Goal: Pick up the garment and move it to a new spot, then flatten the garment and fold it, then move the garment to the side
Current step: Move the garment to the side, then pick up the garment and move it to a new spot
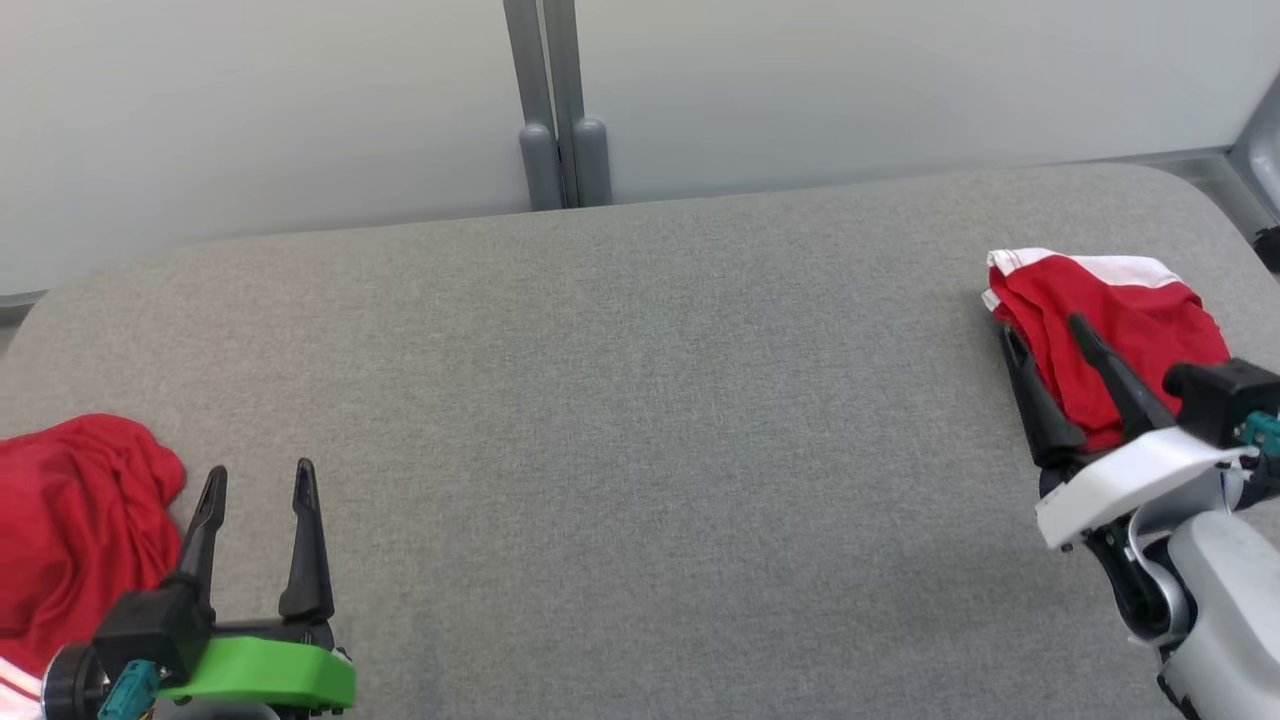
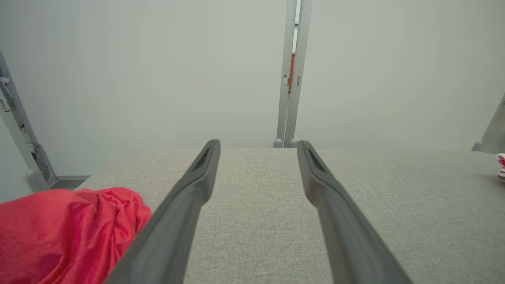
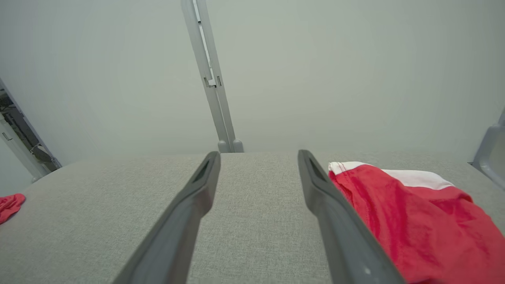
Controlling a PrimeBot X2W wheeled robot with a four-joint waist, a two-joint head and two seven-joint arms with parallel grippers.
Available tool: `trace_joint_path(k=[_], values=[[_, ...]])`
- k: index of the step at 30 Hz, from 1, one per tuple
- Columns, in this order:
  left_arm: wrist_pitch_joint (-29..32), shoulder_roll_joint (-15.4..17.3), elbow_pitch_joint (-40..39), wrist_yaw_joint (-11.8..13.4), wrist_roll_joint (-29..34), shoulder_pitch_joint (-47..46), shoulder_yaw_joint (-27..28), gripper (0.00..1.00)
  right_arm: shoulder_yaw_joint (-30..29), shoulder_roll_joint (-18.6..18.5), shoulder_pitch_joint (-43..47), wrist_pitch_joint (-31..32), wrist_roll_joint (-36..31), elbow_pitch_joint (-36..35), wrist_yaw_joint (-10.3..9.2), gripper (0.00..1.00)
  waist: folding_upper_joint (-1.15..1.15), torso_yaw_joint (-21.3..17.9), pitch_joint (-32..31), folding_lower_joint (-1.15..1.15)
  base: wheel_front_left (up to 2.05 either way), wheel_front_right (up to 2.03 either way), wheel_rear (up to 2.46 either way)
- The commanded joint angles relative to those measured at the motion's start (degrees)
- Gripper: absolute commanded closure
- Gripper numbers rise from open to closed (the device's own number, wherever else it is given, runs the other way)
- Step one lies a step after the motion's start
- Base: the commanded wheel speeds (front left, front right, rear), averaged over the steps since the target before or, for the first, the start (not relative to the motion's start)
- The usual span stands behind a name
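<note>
So the garment (image 1: 1120, 300) is sitting folded up, red with a white band along its far edge, over at about 3 o'clock on the grey table (image 1: 640, 400) in the head view, close to the right-hand rim. The right gripper (image 1: 1042, 328) is hanging right at its 7 o'clock corner with the fingers pointing toward 11 o'clock, spread wide and pinching nothing. In the right wrist view that gripper (image 3: 258, 154) is showing bare table between its fingers, and the garment (image 3: 414, 221) is lying just outside the right-hand finger, at 4 o'clock; whether the finger is actually touching the cloth is hard to tell. Down at 8 o'clock in the head view a crumpled red heap (image 1: 70, 530) is spilling off the frame edge, and the left gripper (image 1: 259, 472) is waiting just beside it at 7 o'clock, fingers pointing to 12, also spread wide and holding nothing. The left wrist view is showing the same thing: gripper (image 2: 258, 144) over bare table, heap (image 2: 67, 232) at 8 o'clock. A grey post (image 1: 560, 150) is standing behind the table at 12 o'clock.
</note>
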Motion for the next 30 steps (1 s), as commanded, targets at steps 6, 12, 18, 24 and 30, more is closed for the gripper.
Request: trace_joint_path(k=[6,12,18,24,30], values=[[0.0,-1.6,2.0,-1.0,0.7,1.7,0.8,0.00,-4.4,2.8,6.2,-0.1,-3.8,-2.1,-0.06,0.00,0.00,1.1,-1.7,0.00,0.00,0.00,0.00],[0.0,-2.8,2.8,-2.0,1.6,1.3,1.2,0.00,-5.4,4.1,7.1,-0.1,-6.1,-2.7,-0.06,0.00,0.00,0.7,-1.7,0.00,0.00,0.00,0.00],[0.0,-3.3,3.3,-2.7,2.2,0.8,1.7,0.00,-5.3,4.9,7.4,-0.1,-7.3,-2.6,-0.06,0.00,0.00,1.5,-1.8,0.00,0.00,0.00,0.00],[0.0,-3.7,4.3,-2.3,3.2,0.5,2.9,0.00,-4.0,6.3,8.2,-0.1,-7.4,-2.6,-0.06,0.00,0.00,5.8,-2.2,0.00,0.00,0.00,0.00],[0.0,-3.5,5.0,-1.8,3.6,0.9,4.2,0.00,-2.3,8.3,8.1,-0.1,-7.2,-2.6,-0.06,0.00,0.00,12.2,-2.3,0.00,0.00,0.00,0.00]])
